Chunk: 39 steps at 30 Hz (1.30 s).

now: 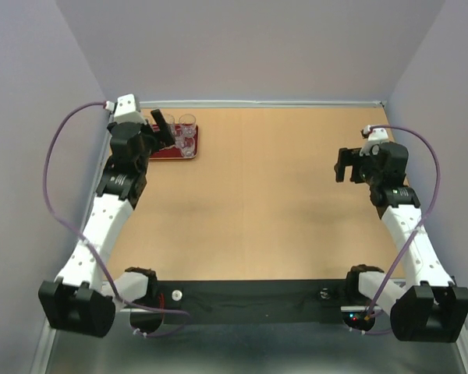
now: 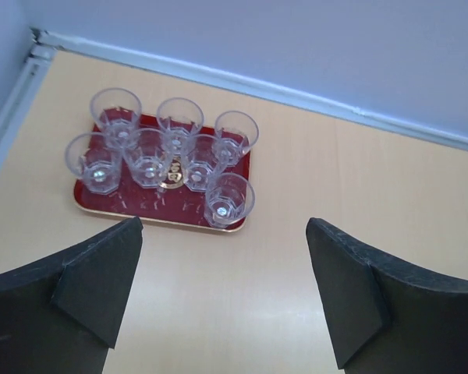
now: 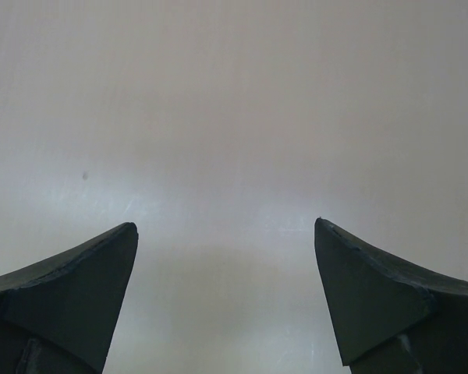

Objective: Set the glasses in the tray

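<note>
Seven clear glasses [image 2: 150, 162] stand upright inside the dark red tray [image 2: 164, 210], which lies just ahead of the left gripper [image 2: 224, 226] and slightly to its left. Its jaws are spread wide with nothing between them. The right gripper [image 3: 226, 227], far off across the table [image 1: 281, 202], is equally wide and empty. I see no glass outside the tray, so the placing looks finished. What's left is probably to draw the arms back without nudging it.
</note>
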{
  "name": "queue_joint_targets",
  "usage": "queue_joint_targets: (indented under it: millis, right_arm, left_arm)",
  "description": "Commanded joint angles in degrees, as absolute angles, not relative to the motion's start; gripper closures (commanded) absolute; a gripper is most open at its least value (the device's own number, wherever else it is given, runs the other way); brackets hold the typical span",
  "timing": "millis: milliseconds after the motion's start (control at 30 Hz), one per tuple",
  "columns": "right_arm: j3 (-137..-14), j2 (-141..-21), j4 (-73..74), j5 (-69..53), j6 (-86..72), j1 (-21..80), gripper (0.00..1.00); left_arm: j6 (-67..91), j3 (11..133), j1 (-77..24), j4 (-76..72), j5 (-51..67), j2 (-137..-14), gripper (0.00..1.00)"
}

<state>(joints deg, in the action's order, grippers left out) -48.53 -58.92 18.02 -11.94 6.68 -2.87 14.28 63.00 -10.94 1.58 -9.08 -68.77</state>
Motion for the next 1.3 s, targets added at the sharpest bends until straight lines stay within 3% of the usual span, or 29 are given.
queue_joint_targets:
  millis: [0, 333, 1267]
  right_arm:
    - [-47.2, -55.6, 10.2, 3.6, 1.4, -3.4, 0.0]
    - [-47.2, -56.0, 8.3, 20.2, -4.0, -3.4, 0.0]
    - [-42.6, -52.9, 6.2, 20.2, -1.5, -3.4, 0.0]
  left_arm:
    - [12.2, 55.1, -10.2, -1.7, -13.3, -56.3, 0.01]
    - [8.4, 43.9, -10.2, -3.8, -13.9, -41.6, 0.01]
    - [8.0, 41.1, -10.2, -3.0, -14.9, -39.5, 0.01]
